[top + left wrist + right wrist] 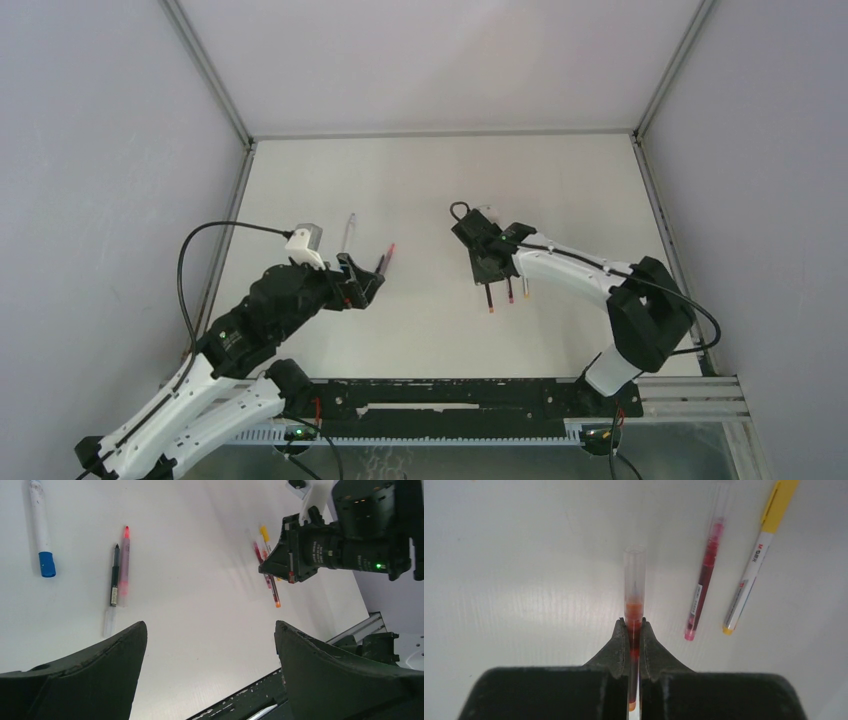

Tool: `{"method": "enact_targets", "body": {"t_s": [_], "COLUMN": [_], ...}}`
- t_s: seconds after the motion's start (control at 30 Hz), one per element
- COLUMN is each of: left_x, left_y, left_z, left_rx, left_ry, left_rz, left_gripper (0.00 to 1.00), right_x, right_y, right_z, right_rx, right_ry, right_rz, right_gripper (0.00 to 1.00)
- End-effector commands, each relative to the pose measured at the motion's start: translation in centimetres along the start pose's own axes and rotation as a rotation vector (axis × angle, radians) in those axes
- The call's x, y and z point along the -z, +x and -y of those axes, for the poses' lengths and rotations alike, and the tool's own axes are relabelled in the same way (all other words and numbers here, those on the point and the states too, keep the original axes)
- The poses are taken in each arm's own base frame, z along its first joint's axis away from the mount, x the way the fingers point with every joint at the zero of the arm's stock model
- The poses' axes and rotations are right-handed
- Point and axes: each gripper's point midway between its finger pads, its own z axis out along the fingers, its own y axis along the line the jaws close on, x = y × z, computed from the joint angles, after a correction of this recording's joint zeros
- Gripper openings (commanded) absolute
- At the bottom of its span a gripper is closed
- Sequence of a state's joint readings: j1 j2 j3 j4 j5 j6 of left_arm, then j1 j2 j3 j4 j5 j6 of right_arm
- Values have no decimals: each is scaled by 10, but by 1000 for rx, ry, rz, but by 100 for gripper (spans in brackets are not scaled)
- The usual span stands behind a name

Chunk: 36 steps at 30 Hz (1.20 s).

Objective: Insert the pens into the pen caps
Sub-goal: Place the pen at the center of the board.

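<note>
The right hand [633, 627] is closed on the orange pen [634, 611]. It grips the barrel, and the pen points forward, away from the wrist. The pen tip sits inside a clear cap [635, 567]. Just beside this pen, a red pen [704, 582] and a yellow pen [755, 562] lie on the tabletop [420, 180], close to each other and almost parallel.

The left hand [210, 625] is open wide and holds nothing. It hangs above the tabletop on the left side. In front of it lie a black pen [115, 575] and a pink pen [124, 560], side by side and touching or nearly so. A blue pen [40, 530] with a white barrel lies a little apart from them. These three pens are well apart from the pens at the right hand.
</note>
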<state>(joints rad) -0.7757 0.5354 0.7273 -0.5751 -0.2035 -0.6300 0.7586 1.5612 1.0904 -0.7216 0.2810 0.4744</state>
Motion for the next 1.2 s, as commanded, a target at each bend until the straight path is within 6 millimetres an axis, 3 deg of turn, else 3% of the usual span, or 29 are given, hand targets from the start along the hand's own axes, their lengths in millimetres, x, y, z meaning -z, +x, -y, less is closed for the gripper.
{"method": "enact_targets", "body": {"t_s": [0.0,0.4,0.73,1.03,1.17], "left_x": [-2,-9,-20,-20,-28], "left_y": [0,16,25,25,25], "left_z": [-1,-12,-6,-12,-25], "left_rx": [10,-14,-15,-9,-40], "left_ry": [-6,-43,-26,-55,-138], "left_rz": [8,-41,-91,-92,-129], "left_gripper": [100,100,100,100,100], "right_x": [-19,-56,-68,-56,-28], "right_y": [-10,5,14,7,-3], "right_z": [2,18,25,25,9], "right_rx": [24,30,57,46,21], "right_ry": [32,63,93,66,-48], "right_rz": [28,-37,-79,-56,-14], "right_gripper": [4,11,21,31,32]}}
